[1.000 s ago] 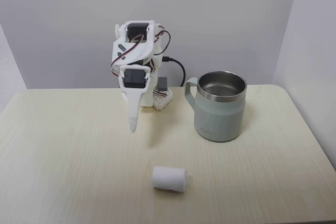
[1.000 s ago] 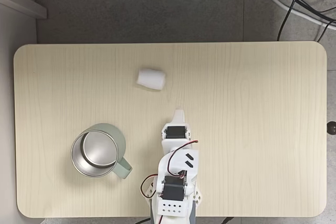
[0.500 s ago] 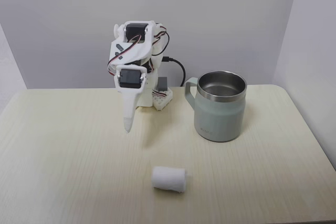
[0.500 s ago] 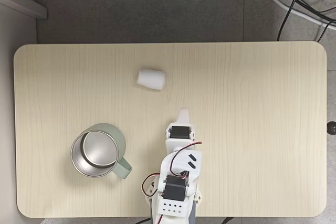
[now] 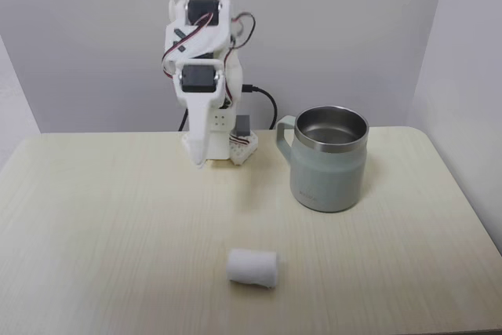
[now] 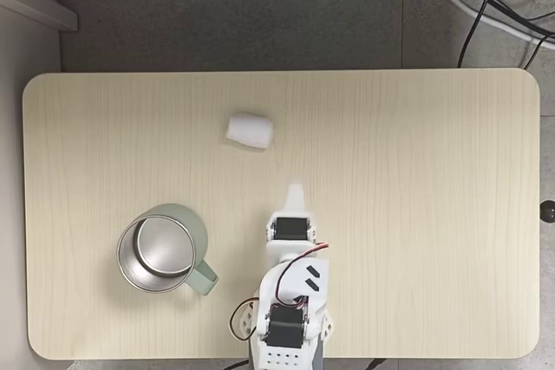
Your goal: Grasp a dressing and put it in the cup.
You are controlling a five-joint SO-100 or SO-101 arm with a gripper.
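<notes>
Fixed view, dressing (image 5: 252,267) (lying sideways) well apart from raised jaws (image 5: 199,162)

1. The counter (image 6: 416,214) is a pale wood-grain board with rounded corners; in the fixed view from above it stands on a grey floor (image 6: 260,23).
2. The dressing (image 6: 250,130) lies on its side directly on the counter, at about 12 o'clock from the arm base (image 6: 286,344) in that view.
3. The cup (image 6: 165,249) stands upright on the counter, at about 10 o'clock from the arm base, well apart from the dressing.
4. In the front fixed view the dressing (image 5: 252,267) lies near the front edge, the cup (image 5: 328,158) at about 1 o'clock from it.
</notes>
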